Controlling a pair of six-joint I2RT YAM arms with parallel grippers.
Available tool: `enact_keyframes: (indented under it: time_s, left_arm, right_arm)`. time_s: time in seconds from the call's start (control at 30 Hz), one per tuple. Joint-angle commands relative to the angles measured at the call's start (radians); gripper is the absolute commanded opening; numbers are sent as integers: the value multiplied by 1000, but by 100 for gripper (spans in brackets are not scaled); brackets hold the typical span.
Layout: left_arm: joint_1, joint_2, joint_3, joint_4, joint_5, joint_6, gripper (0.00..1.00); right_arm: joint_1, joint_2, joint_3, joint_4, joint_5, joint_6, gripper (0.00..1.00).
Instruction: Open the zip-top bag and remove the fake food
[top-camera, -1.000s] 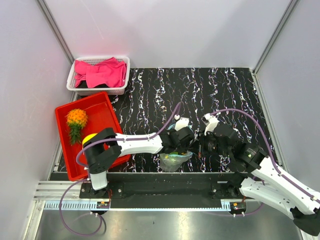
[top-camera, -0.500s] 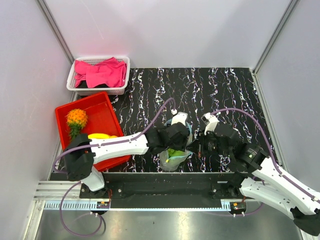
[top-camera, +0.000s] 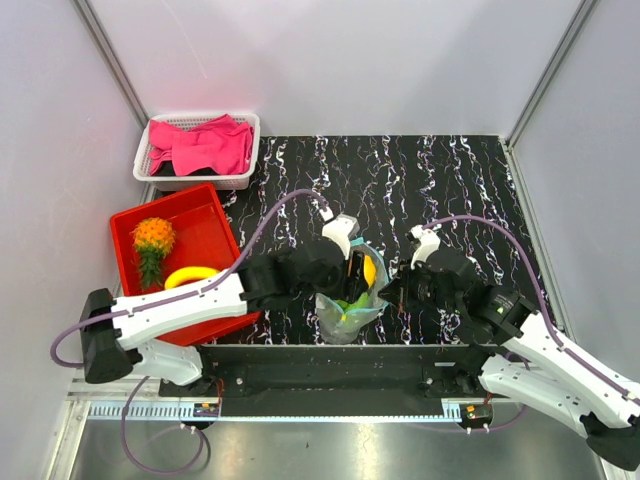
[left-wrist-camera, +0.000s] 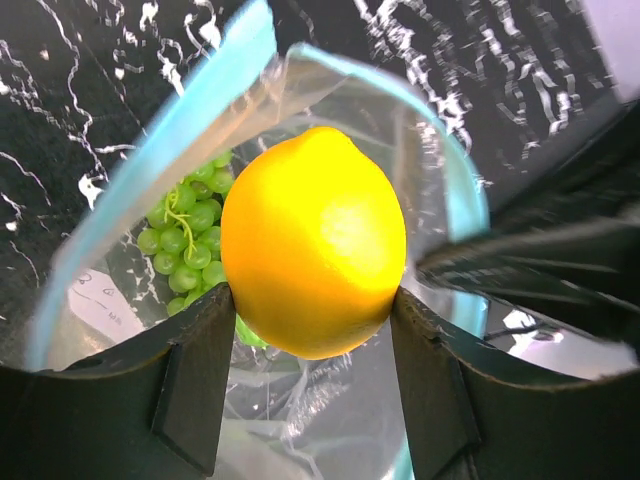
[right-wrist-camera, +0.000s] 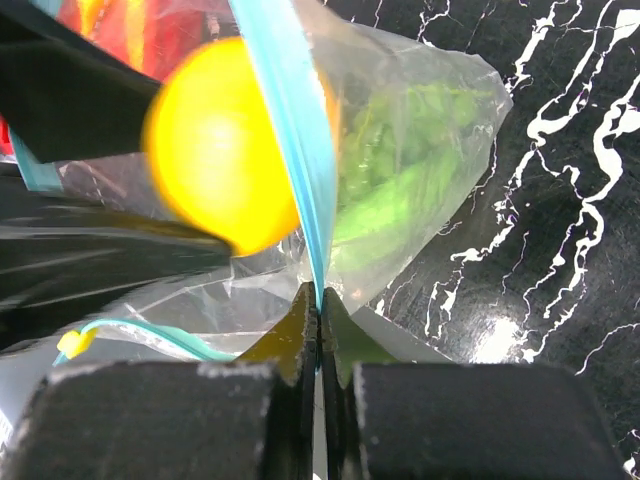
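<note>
Holding a lemon (left-wrist-camera: 312, 240) at the mouth of the zip-top bag (top-camera: 341, 322)
Pinching the lemon across its middle in the left gripper (left-wrist-camera: 312, 300); nipping the blue zip strip (right-wrist-camera: 290, 150) flat in the pressed-together right gripper (right-wrist-camera: 320, 305); judging the lemon light, hard and slippery, the bag limp and crinkly; leaving green grapes (left-wrist-camera: 190, 225) inside, beyond the left gripper.

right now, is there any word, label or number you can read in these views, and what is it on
White label on the bag: faint handwritten marks, too blurred to read.
Nothing else in these views carries readable text.
</note>
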Motion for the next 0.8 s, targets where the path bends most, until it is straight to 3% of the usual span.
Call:
enact_keyframes:
  time_s: [0.0,0.13,0.27,0.43,0.6,0.7,0.77]
  left_arm:
    - [-3,-67,44,14,28,61,0]
    - [-3,-115,45,26,40,98,0]
    - [4,-237,-34,182,115,143,0]
    - [16,-395,-67,243,156,176,0]
    - [37,-460,-10,-1,-86,159,0]
    - [126,-478,27,-202,-269,84,0]
    - [262,-507,15,-314,-294,21,0]
  right_arm:
    - [0,-2,7,5,36,-17,0]
    - [0,-12,-3,8,56,-17,0]
    - [0,0,-9,9,62,-19,0]
    - [-2,10,-7,15,65,-23,0]
    - [-2,14,-10,18,64,-26,0]
    - [0,13,-13,26,64,-31,0]
    - [-2,17,-13,23,61,-30,0]
